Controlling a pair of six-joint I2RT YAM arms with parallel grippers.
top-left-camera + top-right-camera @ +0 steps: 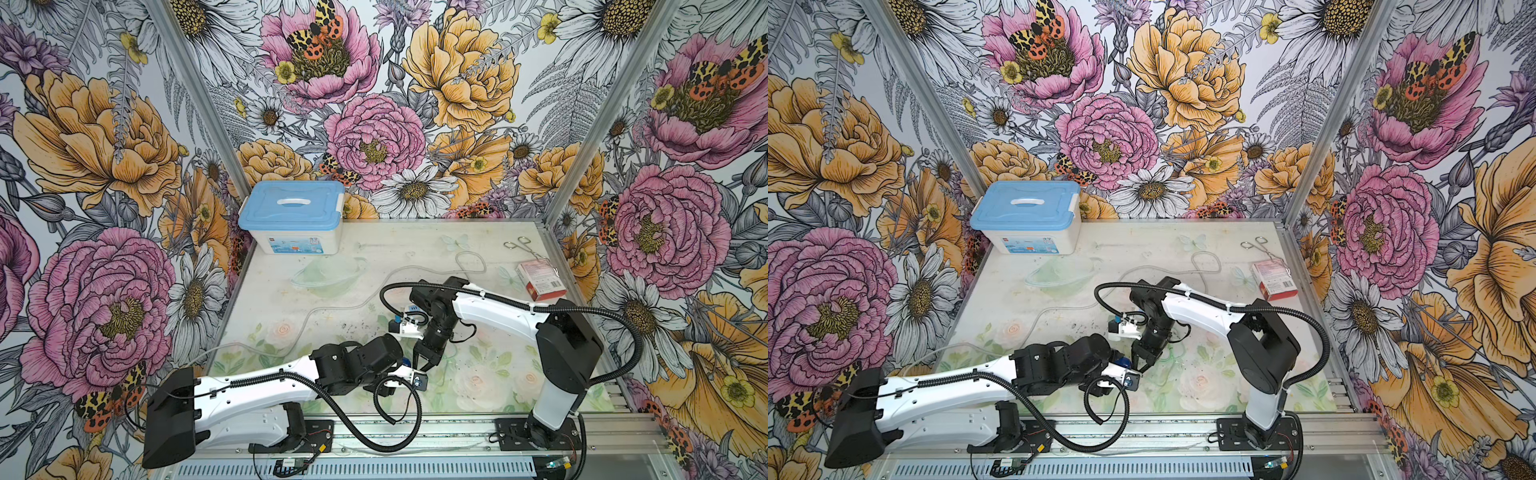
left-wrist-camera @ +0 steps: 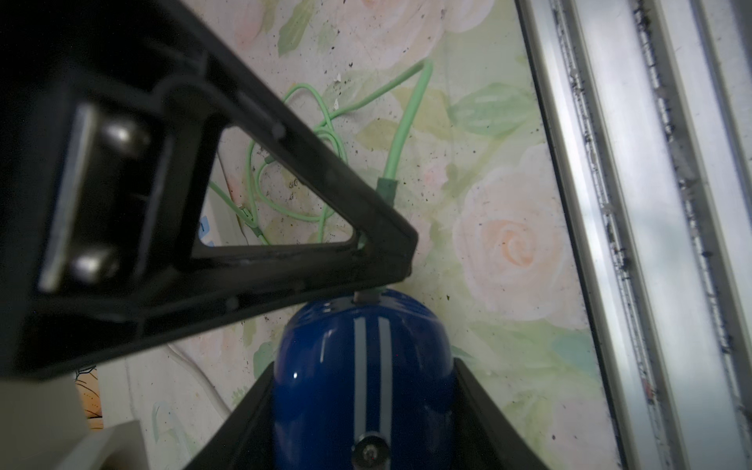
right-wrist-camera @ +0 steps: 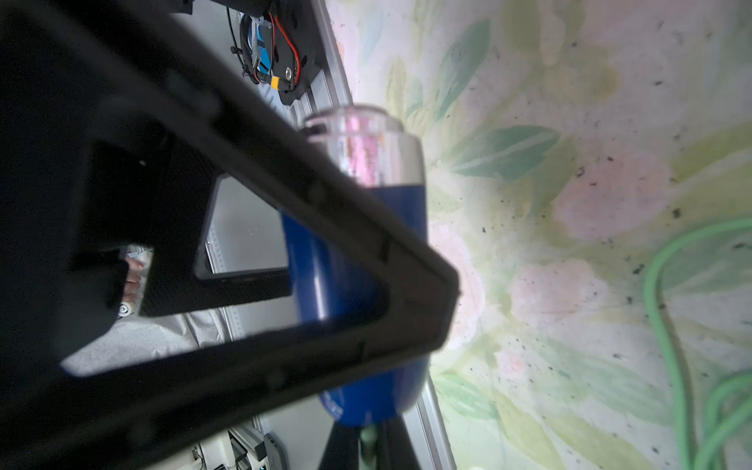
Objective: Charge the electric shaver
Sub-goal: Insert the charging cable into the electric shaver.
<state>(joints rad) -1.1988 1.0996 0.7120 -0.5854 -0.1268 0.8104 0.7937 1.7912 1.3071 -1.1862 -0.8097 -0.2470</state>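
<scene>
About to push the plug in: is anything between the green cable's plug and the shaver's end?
Nothing visible. The right gripper holds the plug at the rounded end of the shaver, and the left gripper clamps it by its sides.

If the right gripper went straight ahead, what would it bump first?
Probably the shaver. The right gripper, shut on the green plug, points at its blue end, and the plug seems to touch it already.

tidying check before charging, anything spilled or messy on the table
Yes: dark specks are strewn over the floral tabletop like spilled grit, and the green cable lies in tangled loops near the electric shaver. Nothing looks broken.
</scene>
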